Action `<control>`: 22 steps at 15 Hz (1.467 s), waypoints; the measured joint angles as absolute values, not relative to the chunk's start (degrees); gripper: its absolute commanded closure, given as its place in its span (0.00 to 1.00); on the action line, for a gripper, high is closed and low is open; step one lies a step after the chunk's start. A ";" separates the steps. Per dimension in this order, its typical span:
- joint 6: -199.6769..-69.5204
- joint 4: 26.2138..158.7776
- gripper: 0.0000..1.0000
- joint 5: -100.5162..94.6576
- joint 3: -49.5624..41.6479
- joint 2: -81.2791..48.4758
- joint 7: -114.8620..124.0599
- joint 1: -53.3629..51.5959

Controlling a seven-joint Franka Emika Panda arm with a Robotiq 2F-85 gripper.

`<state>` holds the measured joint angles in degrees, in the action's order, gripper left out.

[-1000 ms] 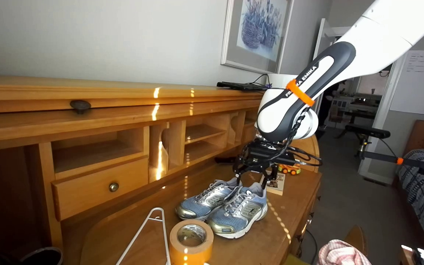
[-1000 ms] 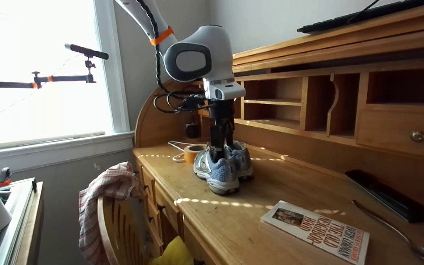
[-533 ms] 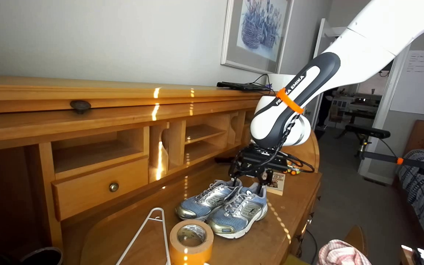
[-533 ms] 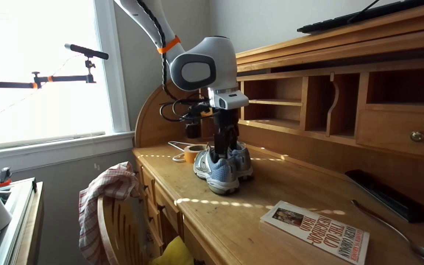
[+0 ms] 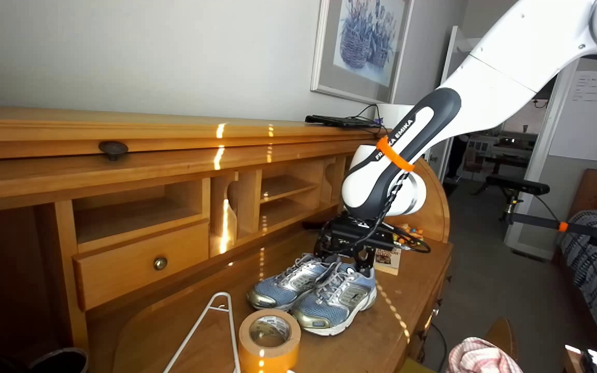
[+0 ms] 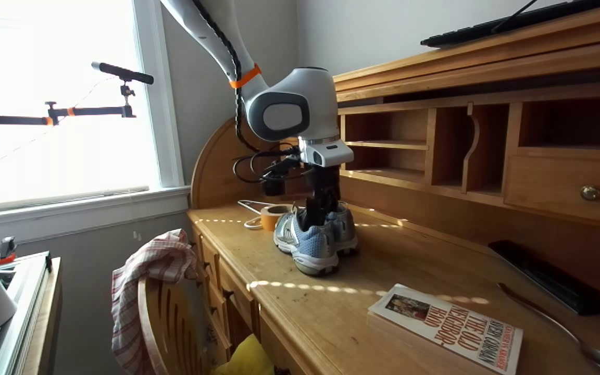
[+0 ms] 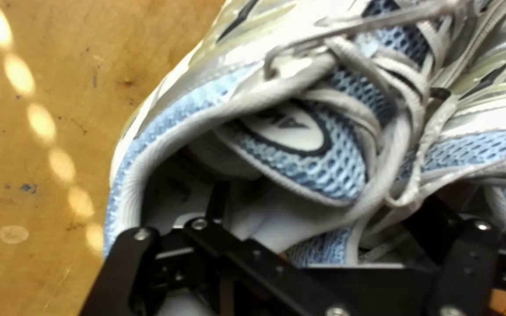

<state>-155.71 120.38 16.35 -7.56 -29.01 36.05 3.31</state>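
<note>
A pair of blue and silver running shoes stands on the wooden desk, side by side. In an exterior view, the shoe by the desk's front edge [image 5: 336, 303] and the shoe nearer the cubbies [image 5: 287, 284] both show. My gripper [image 5: 345, 260] points down over their heel openings with its fingers spread. In the wrist view, one finger of the gripper [image 7: 323, 213] reaches into the opening of the left shoe [image 7: 327, 175]. The other finger goes down at the right shoe [image 7: 468, 153], with its tip hidden. The inner walls of both shoes stand between the fingers. Contact cannot be told.
An orange tape roll [image 5: 272, 352] and a white hanger [image 5: 229, 326] lie near the toes. A paperback [image 6: 448, 328], a spoon [image 6: 550, 323] and a black object [image 6: 547, 276] lie behind the heels. Cubbies [image 6: 388, 143] line the back. A chair with a cloth [image 6: 157, 265] stands in front.
The arm has come down, and the gripper has sunk from above the shoes until its fingers are deep at the heel openings. The fingers stay spread. The shoes have not moved.
</note>
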 measured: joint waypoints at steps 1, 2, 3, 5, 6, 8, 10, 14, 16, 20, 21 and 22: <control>-155.71 120.05 0.40 16.35 -7.62 -29.44 36.06 3.11; -155.71 119.82 0.47 16.32 -7.65 -30.01 36.05 2.97; -155.71 119.67 0.55 16.30 -7.66 -30.50 35.90 2.94; -155.71 119.24 0.69 16.27 -7.91 -30.76 35.79 2.94; -155.71 119.00 0.71 16.27 -8.02 -30.79 35.77 2.94; -155.71 118.61 0.78 16.27 -8.11 -30.82 35.77 2.96; -155.87 118.15 0.92 16.27 -8.18 -30.79 35.77 2.97; -158.33 117.70 0.94 16.40 -8.04 -30.93 35.77 3.03; -159.08 117.65 0.95 16.40 -8.06 -30.91 35.66 3.21; -159.56 117.65 0.95 16.40 -8.04 -30.35 33.30 4.00; -159.70 117.65 0.95 16.40 -8.06 -29.98 32.52 4.27; -159.73 117.67 0.96 16.40 -8.12 -29.51 31.57 4.51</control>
<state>-159.73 117.67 16.40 -8.12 -29.51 31.57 4.51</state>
